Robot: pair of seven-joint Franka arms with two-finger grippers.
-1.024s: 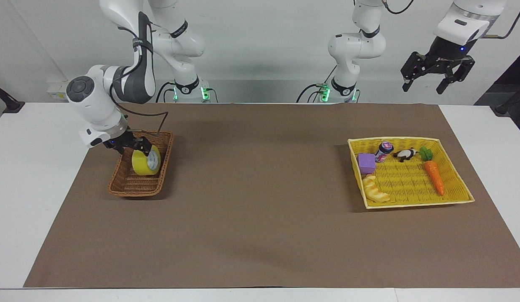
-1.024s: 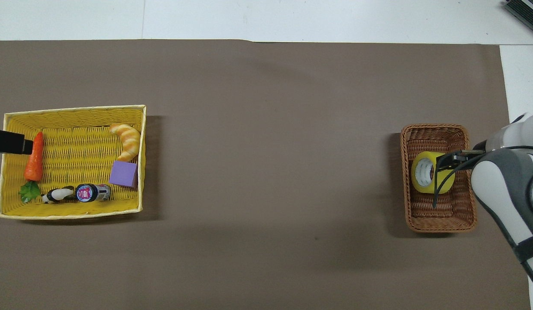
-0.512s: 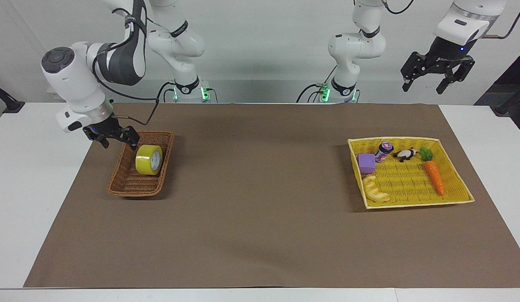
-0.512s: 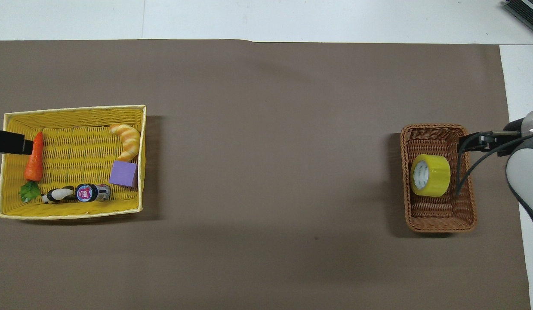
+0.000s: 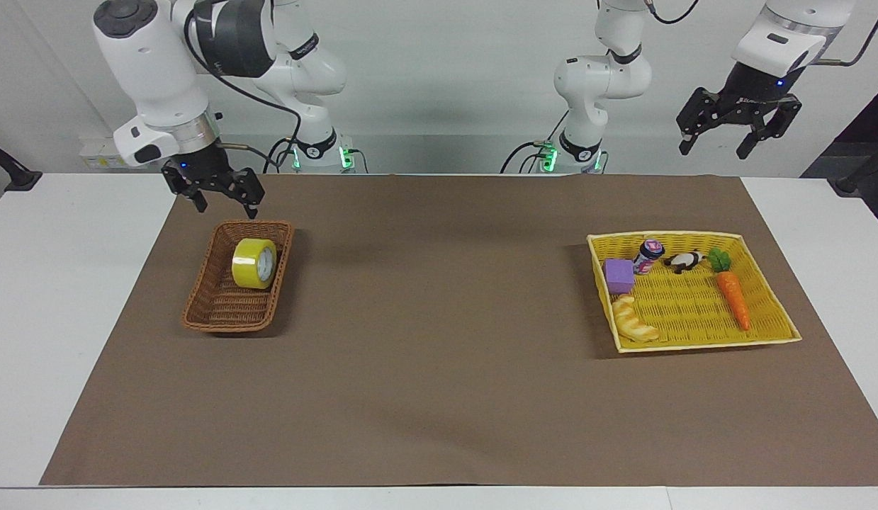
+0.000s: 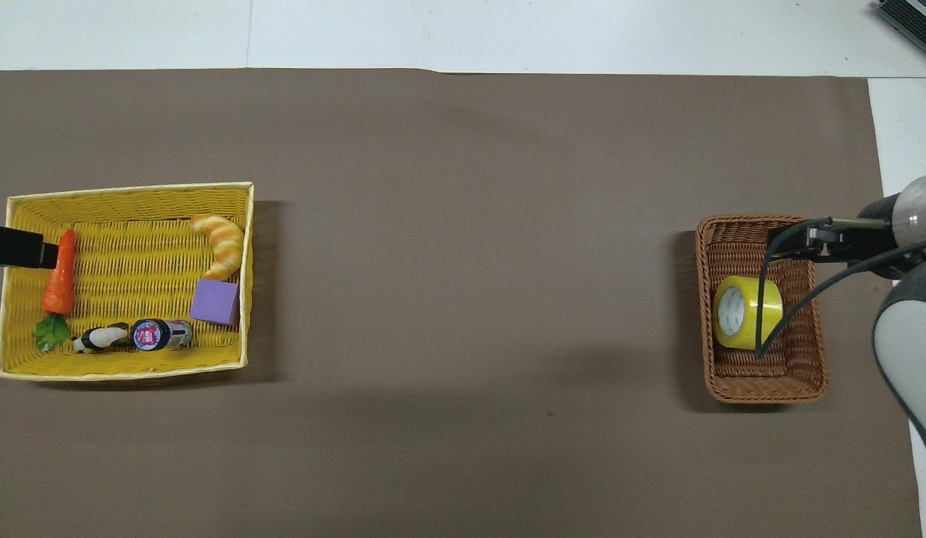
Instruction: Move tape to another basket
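Observation:
The yellow tape (image 5: pixel 254 263) lies on its side in the brown wicker basket (image 5: pixel 222 322), at the right arm's end of the table. It also shows in the overhead view (image 6: pixel 747 312), in the same basket (image 6: pixel 765 390). My right gripper (image 5: pixel 224 205) is open and empty, raised in the air over the basket's end farther from the robots. In the overhead view it (image 6: pixel 815 240) shows over the basket's rim, and its cable crosses over the tape. My left gripper (image 5: pixel 738 138) is open and empty and waits high up at the left arm's end of the table.
A yellow square basket (image 5: pixel 694 346) at the left arm's end holds a carrot (image 5: pixel 733 296), a purple block (image 5: pixel 618 275), a croissant (image 5: pixel 633 320), a small can (image 5: pixel 648 255) and a black-and-white toy (image 5: pixel 683 261). A brown mat (image 5: pixel 439 368) covers the table.
My right gripper let go of the tape, opened and rose up out of the brown basket, away from the robots. The tape settled in the basket. The left arm has not moved.

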